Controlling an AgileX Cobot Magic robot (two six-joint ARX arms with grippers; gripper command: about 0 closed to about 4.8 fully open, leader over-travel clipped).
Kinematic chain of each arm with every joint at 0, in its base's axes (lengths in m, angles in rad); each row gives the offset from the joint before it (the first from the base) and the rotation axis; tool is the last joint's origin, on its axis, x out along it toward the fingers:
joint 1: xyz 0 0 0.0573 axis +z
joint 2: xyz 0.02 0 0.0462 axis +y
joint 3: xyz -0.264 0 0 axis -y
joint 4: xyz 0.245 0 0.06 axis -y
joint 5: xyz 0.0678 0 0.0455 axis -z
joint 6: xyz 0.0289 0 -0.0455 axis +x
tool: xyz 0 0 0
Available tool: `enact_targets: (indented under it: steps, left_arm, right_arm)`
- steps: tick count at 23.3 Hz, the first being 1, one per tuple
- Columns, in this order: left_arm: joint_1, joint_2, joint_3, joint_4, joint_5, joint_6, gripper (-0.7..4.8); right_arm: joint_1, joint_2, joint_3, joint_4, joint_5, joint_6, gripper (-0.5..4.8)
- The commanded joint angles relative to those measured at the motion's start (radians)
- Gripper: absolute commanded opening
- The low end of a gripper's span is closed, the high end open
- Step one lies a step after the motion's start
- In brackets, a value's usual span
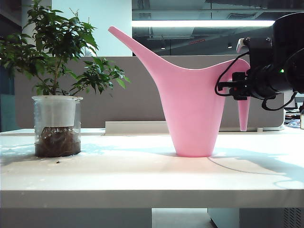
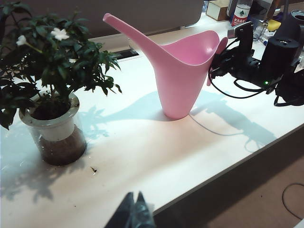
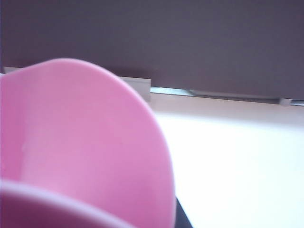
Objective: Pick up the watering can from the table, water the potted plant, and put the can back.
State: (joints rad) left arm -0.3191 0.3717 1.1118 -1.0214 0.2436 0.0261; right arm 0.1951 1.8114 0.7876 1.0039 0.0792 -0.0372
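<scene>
Right gripper (image 1: 236, 88) is at the handle of the can (image 1: 192, 111), behind its rim; whether it grips I cannot tell; can stands upright on the table (image 1: 142, 175), plant (image 1: 57, 85) well apart; left gripper (image 2: 134, 213) seems closed, holding nothing.

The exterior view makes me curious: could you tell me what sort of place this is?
Probably an open-plan office. A white table is backed by a grey divider panel, with a strip light on an exposed ceiling beyond. The left wrist view shows a water bottle on a neighbouring desk.
</scene>
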Motion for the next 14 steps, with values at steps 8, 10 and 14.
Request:
enact_targets:
  steps: [8, 10, 14]
  left_arm:
    - [-0.001, 0.0, 0.003, 0.013, 0.005, 0.003, -0.05]
    - [-0.001, 0.0, 0.003, 0.013, 0.005, 0.003, -0.05]
    - [-0.001, 0.0, 0.003, 0.013, 0.004, 0.003, -0.05]
  right_arm:
    - [0.0, -0.013, -0.042, 0.048, -0.008, 0.017, 1.79]
    - [0.0, -0.013, -0.044, 0.046, -0.015, 0.017, 2.66]
    - [0.0, -0.016, -0.044, 0.048, -0.042, 0.017, 3.93]
